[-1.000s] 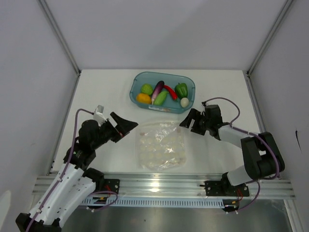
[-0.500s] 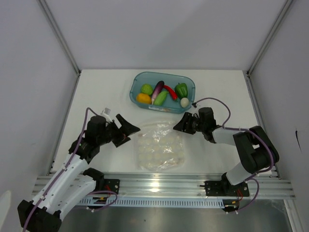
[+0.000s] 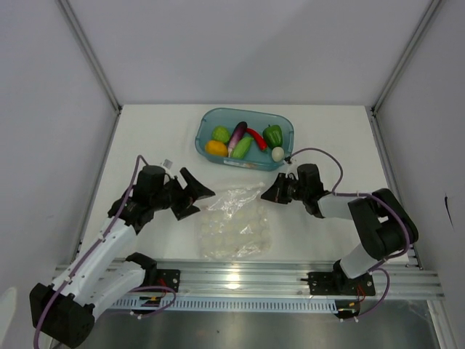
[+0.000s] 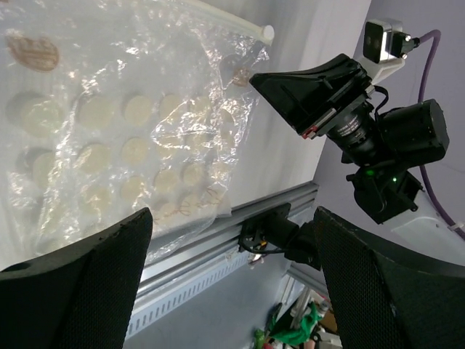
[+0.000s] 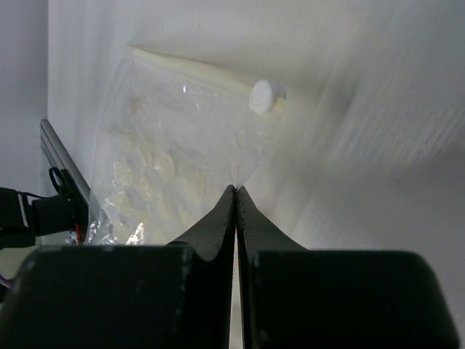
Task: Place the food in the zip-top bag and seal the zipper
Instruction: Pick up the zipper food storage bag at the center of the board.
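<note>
White table, pale walls. The zip-top bag lies beside the gaping left pincer; the right pincer clamps its edge.

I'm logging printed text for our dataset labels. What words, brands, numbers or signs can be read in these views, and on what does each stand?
No text can be read in any view.
zip-top bag: pale round prints and a brownish oval mark, too blurred to read, no letters made out.
teal tray: no label or writing visible.
</note>
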Motion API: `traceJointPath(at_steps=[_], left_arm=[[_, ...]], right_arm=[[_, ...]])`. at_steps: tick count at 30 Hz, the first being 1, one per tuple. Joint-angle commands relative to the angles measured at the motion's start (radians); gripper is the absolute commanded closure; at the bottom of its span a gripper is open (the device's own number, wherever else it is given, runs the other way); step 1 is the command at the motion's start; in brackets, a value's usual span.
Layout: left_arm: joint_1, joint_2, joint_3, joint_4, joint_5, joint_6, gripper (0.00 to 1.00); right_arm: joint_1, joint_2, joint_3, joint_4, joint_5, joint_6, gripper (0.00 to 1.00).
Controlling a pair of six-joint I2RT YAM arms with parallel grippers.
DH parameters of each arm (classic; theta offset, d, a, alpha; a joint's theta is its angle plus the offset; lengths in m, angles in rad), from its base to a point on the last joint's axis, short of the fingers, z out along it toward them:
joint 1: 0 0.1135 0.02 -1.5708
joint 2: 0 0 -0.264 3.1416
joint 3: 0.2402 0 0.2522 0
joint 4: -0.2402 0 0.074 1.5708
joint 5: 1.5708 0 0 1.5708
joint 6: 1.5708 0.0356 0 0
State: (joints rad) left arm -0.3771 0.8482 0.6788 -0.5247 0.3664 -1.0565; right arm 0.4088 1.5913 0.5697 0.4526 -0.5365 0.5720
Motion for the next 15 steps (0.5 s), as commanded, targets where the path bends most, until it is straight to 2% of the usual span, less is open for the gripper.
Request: traceJointPath(at_steps=[1, 3, 4, 5, 6, 9, 15], left_arm=[[0.007, 0.057, 0.059, -0.018, 0.100, -0.051, 0.06], [0.007, 0.092, 0.061, -0.006, 0.123, -0.115, 0.12], [0.007, 0.100, 0.058, 0.017, 0.149, -0.131, 0.22], [0.009, 0.106, 0.059, 0.026, 0.160, -0.148, 0.26], [0.009, 0.112, 0.057, 0.029, 0.170, -0.180, 0.28], [0.009, 0.129, 0.061, 0.060, 0.212, -0.226, 0.26], [0.007, 0.130, 0.082, 0.061, 0.238, -0.304, 0.21]], right_arm=[[0.056, -0.075, -0.022, 0.071, 0.035, -0.082, 1.00], [0.114, -0.193, -0.025, 0.010, 0.122, -0.150, 1.00], [0.189, -0.235, -0.022, -0.023, 0.183, -0.188, 1.00], [0.227, -0.276, -0.018, -0.049, 0.302, -0.257, 1.00], [0.258, -0.351, -0.018, -0.081, 0.347, -0.282, 1.00], [0.314, -0.445, -0.027, -0.115, 0.444, -0.319, 1.00], [0.349, -0.639, -0.085, -0.134, 0.490, -0.403, 1.00]])
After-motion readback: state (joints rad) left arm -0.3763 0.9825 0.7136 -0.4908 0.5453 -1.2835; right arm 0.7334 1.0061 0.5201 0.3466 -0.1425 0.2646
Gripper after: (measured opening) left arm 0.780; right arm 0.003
